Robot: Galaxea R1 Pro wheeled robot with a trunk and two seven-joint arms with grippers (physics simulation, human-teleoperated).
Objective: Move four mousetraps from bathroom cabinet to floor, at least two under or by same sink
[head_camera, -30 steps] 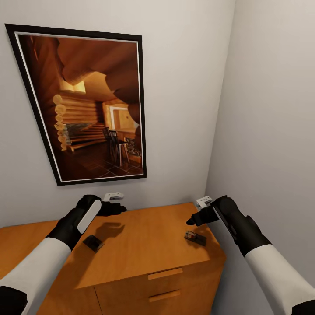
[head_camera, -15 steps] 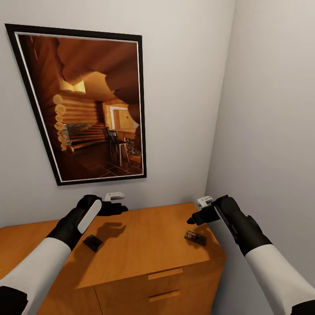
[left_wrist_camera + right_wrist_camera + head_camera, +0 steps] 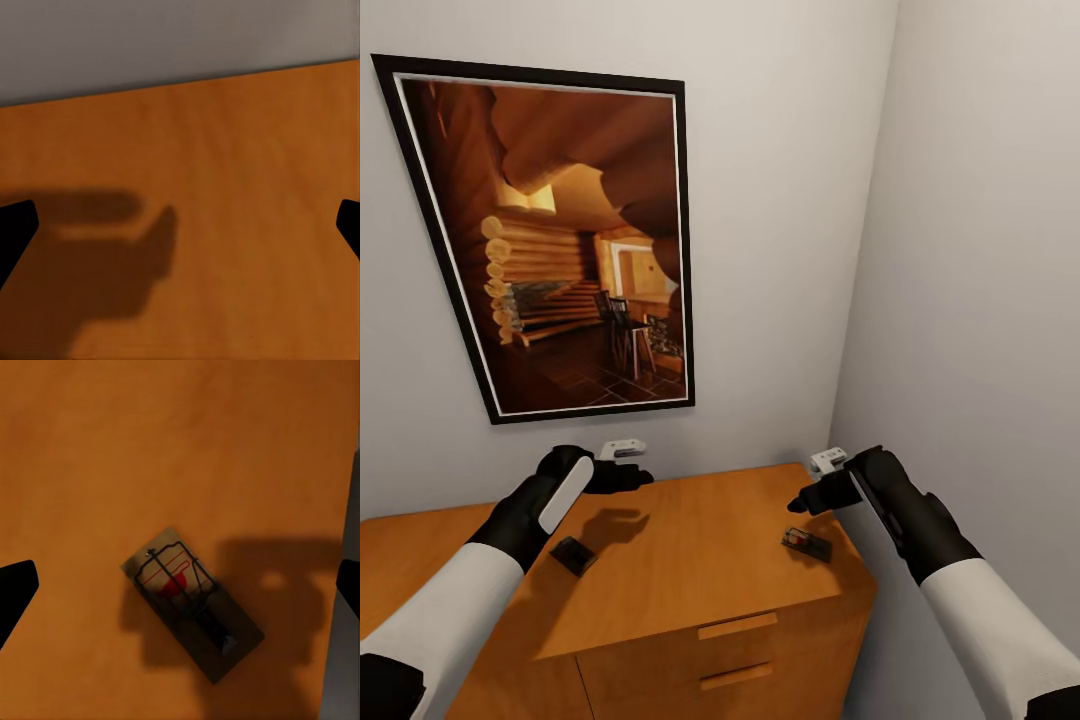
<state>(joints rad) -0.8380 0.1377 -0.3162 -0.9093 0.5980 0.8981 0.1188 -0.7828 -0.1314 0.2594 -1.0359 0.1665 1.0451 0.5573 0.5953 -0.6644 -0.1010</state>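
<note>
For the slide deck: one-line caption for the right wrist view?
Open right gripper hovering above a small tan wooden mousetrap on the orange-brown wooden cabinet top.

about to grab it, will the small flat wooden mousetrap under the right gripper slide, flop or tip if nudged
The small flat wooden mousetrap lies flat, so tipping seems unlikely. It looks stiff and light. On the smooth orange-brown cabinet top it would probably slide.

— What sort of place is this?
— A room in a home: plain pale walls [image 3: 960, 250] meeting in a corner.
— What shows it?
— A black-framed picture [image 3: 560, 240] of a log-cabin interior hangs above an orange-brown wooden cabinet [image 3: 690, 560] with drawers, and mousetraps [image 3: 806, 544] lie on top.
</note>
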